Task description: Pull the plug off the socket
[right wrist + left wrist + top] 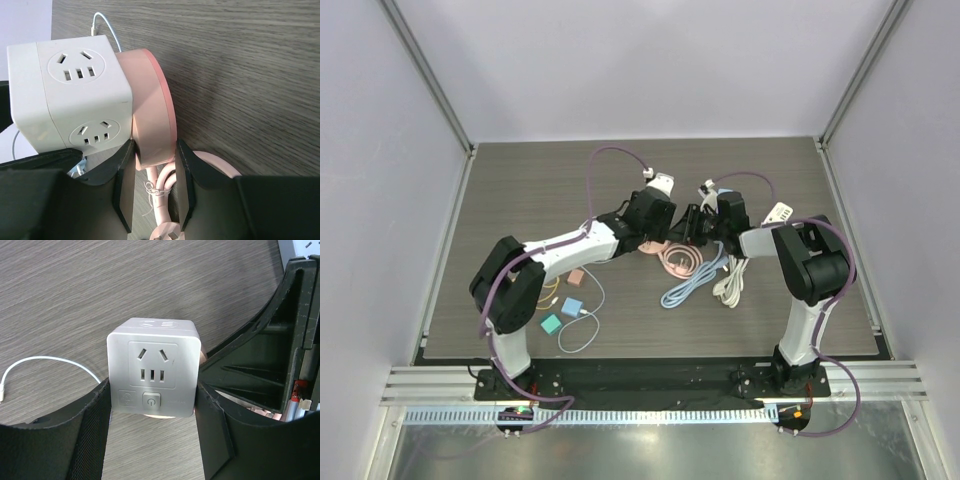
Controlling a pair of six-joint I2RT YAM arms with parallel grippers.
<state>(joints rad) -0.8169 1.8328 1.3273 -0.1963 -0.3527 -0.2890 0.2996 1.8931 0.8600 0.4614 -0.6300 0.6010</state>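
The left gripper (152,401) is closed partway on the socket (152,365), a white cube. Its two black fingers (97,412) press the cube's left and right sides near the bottom. The face turned to the left wrist camera carries an outlet and two small buttons below it.

The right gripper (154,172) is narrowed onto the plug (150,107), a round pink disc. One finger (125,185) lies against the disc's rim on the socket side and the other against the far rim, both at its lower end. The plug is still seated, its flat face tight against one side of the socket with no gap showing. A pink cord (160,192) runs down from the plug between the right fingers. In the top view it leads to a pink coil (678,262) on the table (520,190).

Both grippers meet over the middle of the table, just beside each other, with socket and plug between them. The socket is lifted clear of the table. A thin white cable (45,362) lies on the table behind the socket.
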